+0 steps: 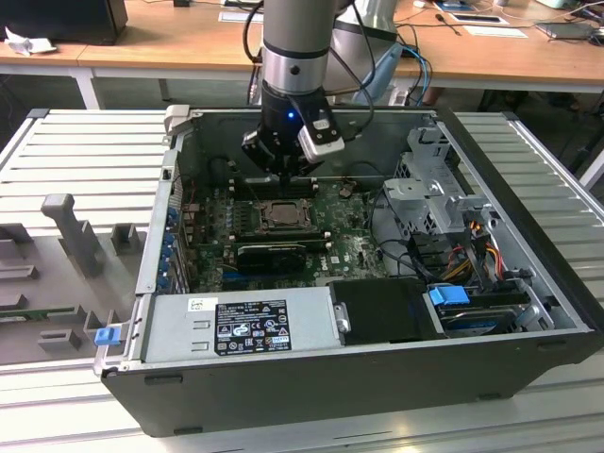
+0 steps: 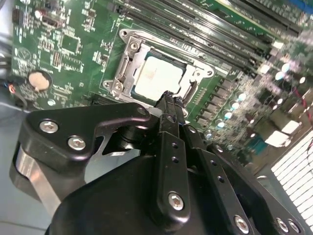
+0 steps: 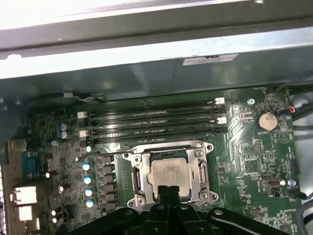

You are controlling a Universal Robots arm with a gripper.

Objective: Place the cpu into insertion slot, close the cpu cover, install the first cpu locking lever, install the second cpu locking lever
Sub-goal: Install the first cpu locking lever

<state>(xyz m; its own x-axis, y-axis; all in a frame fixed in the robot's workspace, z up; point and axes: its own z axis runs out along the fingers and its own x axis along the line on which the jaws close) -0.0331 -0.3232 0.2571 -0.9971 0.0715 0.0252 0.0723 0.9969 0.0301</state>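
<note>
Gripper (image 1: 286, 176): fingertips pinched together, nothing between them, hanging over the cpu's edge in the upper centre of the exterior view; can't call contact
Cpu (image 3: 169, 171): seated flat in the insertion slot (image 3: 208, 147), silver top up
Cpu cover (image 3: 138, 177): down flat, framing the cpu through its window
Memory slots (image 3: 151, 125): just beside the insertion slot

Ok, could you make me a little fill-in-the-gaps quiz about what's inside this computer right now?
1. The silver cpu lies in its square ___.
2. The board around it is ___ in colour.
3. The cover is ___, not open.
4. The pincer, tip beside the cpu, grips ___.
Missing words: slot; green; closed; nothing.
</note>
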